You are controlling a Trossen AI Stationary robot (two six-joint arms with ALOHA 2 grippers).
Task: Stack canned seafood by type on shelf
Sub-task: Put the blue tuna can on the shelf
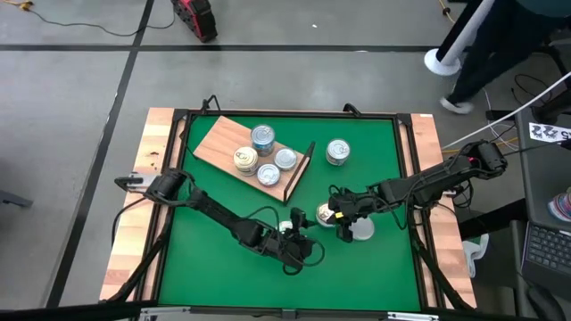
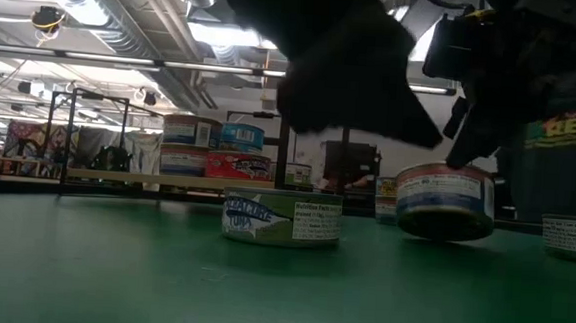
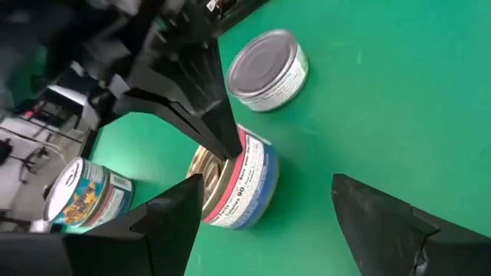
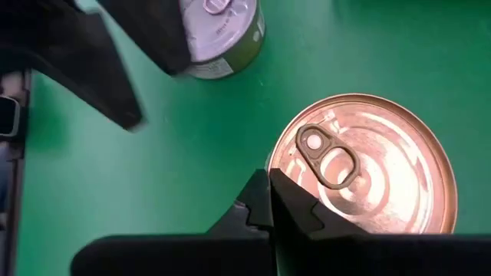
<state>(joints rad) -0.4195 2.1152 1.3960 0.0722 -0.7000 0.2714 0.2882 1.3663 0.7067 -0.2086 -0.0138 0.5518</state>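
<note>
From above, four tins (image 1: 263, 153) are seen on the wooden shelf (image 1: 219, 141), at the far left of the green counter (image 1: 375, 178), and one tin (image 1: 337, 152) is seen just beside its wire end. The right gripper (image 1: 338, 215) is fully closed and its tips pinch the rim of a gold-topped tin (image 4: 367, 162), which is held tilted off the table. In the left wrist view its red and blue label (image 3: 249, 180) is shown. The left gripper (image 1: 300, 239) is wide open and empty, near a green-labelled tin (image 2: 283, 217).
</note>
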